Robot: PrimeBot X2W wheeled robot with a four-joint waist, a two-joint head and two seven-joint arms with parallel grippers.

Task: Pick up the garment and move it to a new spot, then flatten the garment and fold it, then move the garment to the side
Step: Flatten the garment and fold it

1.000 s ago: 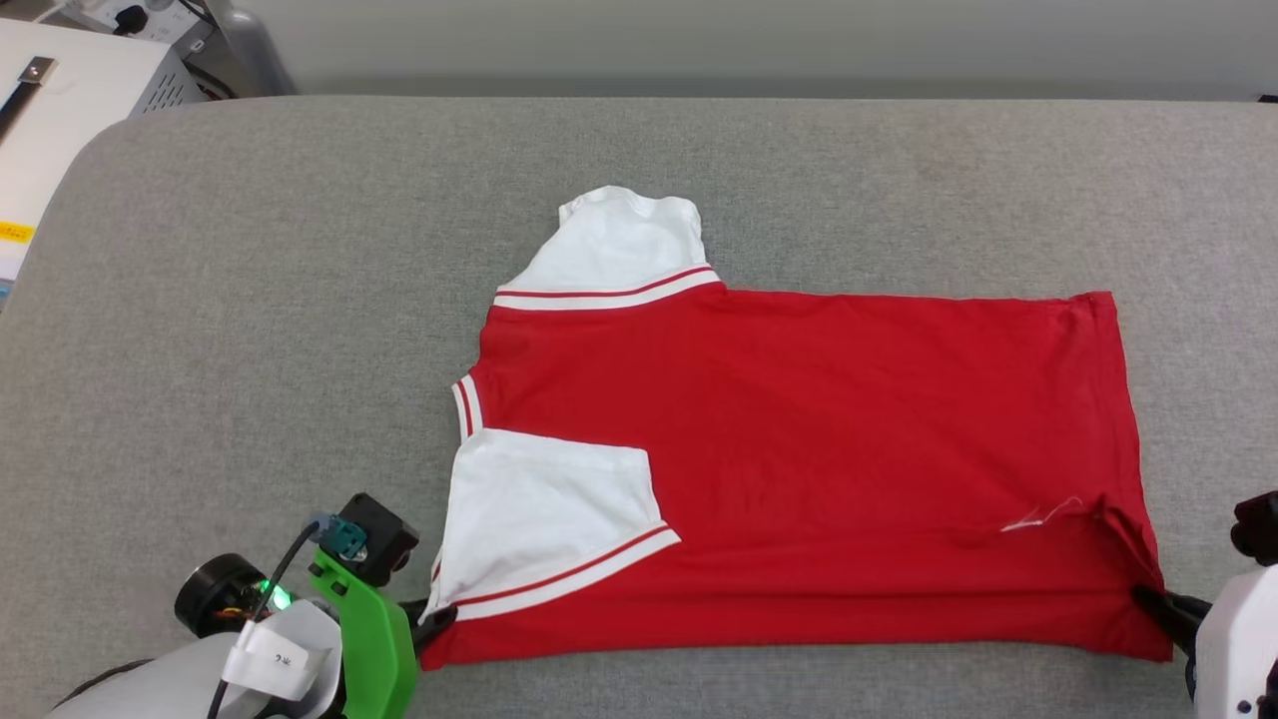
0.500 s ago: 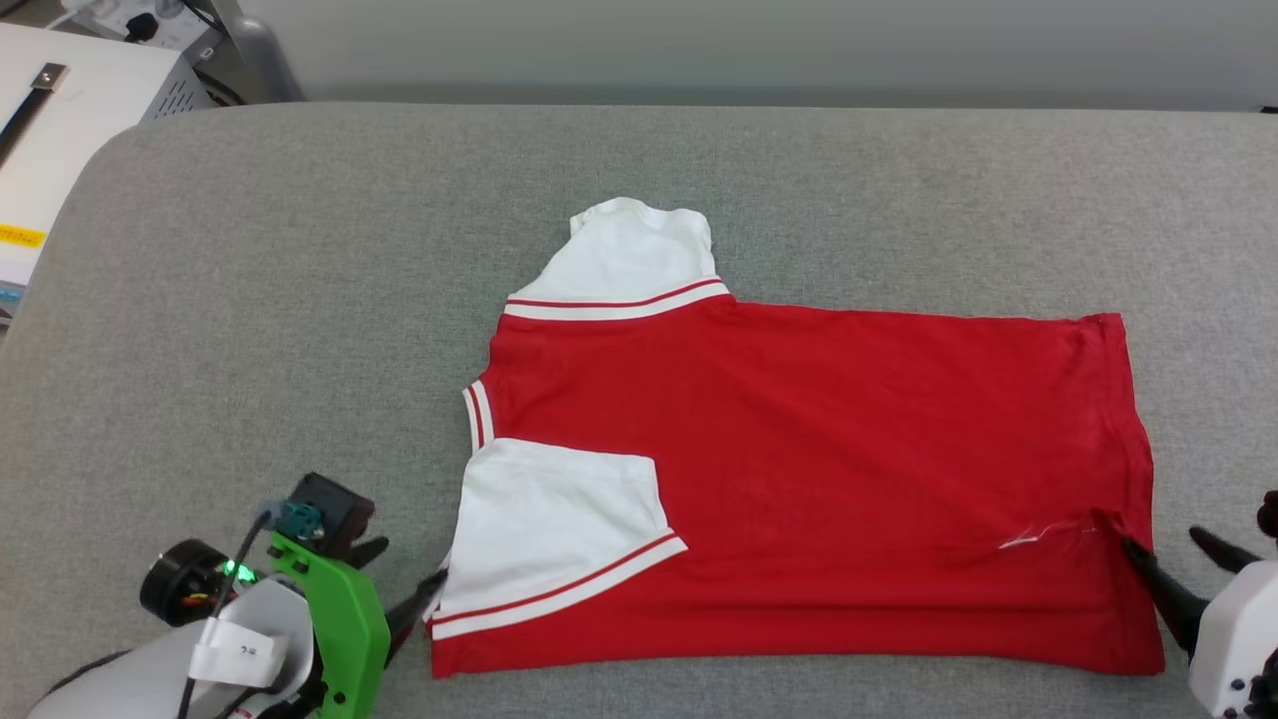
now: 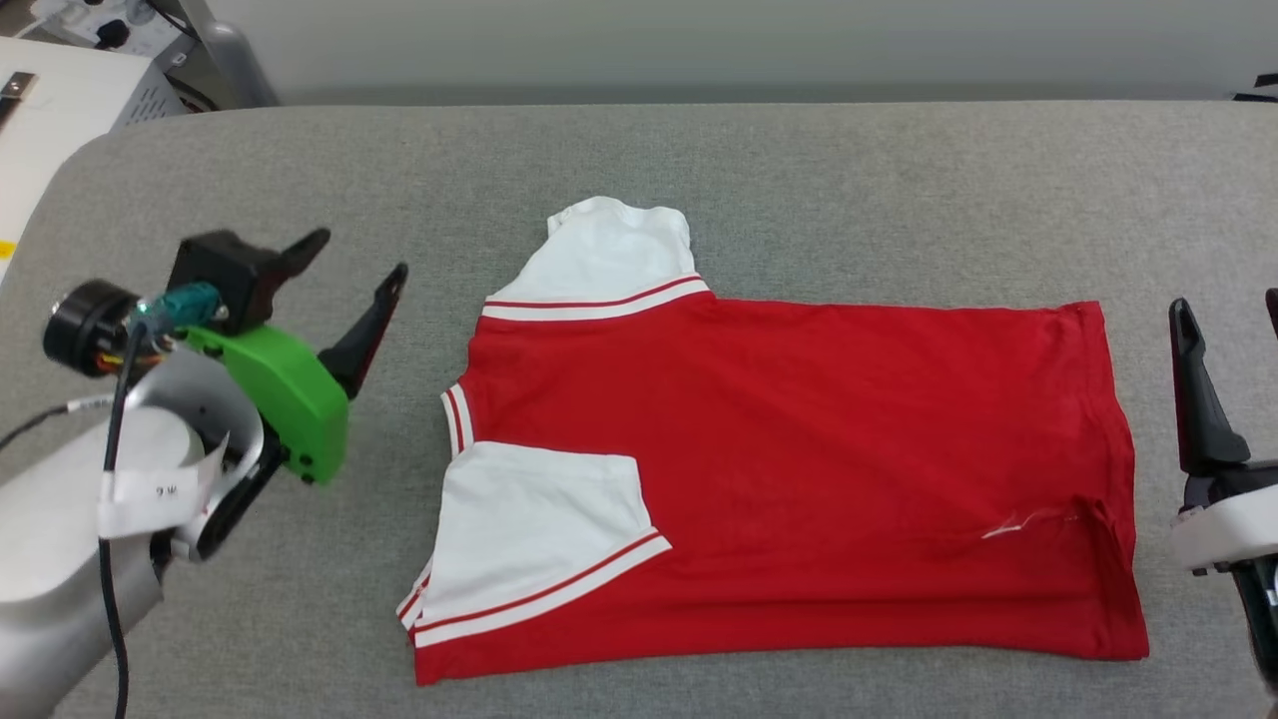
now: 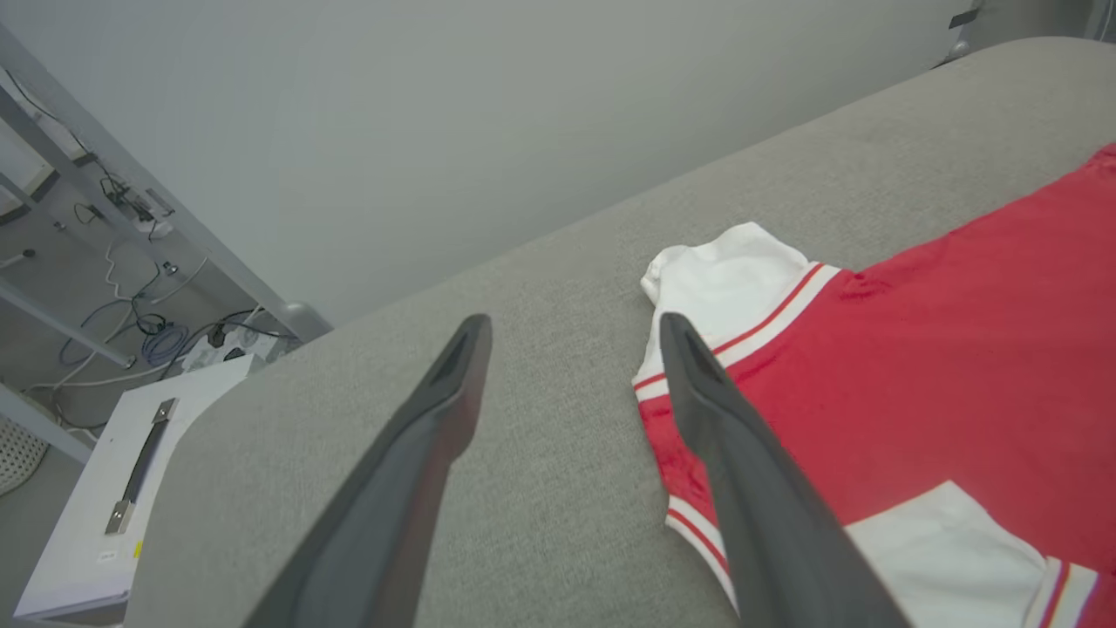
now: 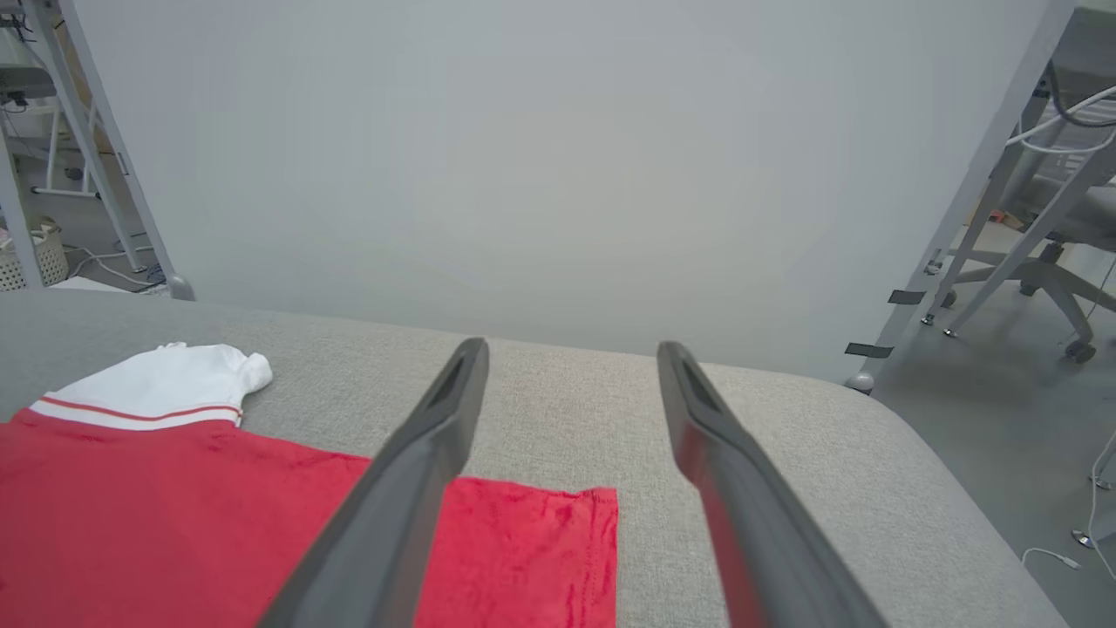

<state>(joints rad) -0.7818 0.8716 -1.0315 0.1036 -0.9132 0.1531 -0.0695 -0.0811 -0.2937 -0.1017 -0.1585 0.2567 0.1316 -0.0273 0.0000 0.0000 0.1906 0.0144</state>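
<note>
Red cloth covers most of the middle of the head view: the garment point(image 3: 799, 479) lies flat on the grey fabric-covered counter point(image 3: 699, 150), turned sideways so that its striped collar point(image 3: 457, 419) faces the left of the frame and its hem point(image 3: 1118, 469) the right. One white sleeve point(image 3: 609, 250) sticks out towards the top of the frame, slightly bunched at its end. The other sleeve point(image 3: 529, 519) is folded inward and lies on the red body at the lower left of the shirt, its red-and-white cuff band running diagonally. A thin white thread point(image 3: 1008, 527) shows on the red cloth near the lower right corner, where the fabric wrinkles a little. At the left of the frame the left fingers point(image 3: 364, 330) are spread wide, lifted above the counter and gripping nothing, well clear of the collar; a green bracket point(image 3: 290, 389) sits behind them on the pale arm. In the left wrist view the upper white sleeve appears just beyond the tip of one finger, with no contact visible. At the right edge of the head view the right fingers point(image 3: 1198, 399) are likewise parted and empty, just beside the hem without touching it. A white cabinet point(image 3: 60, 100) stands off the counter at the upper left.
</note>
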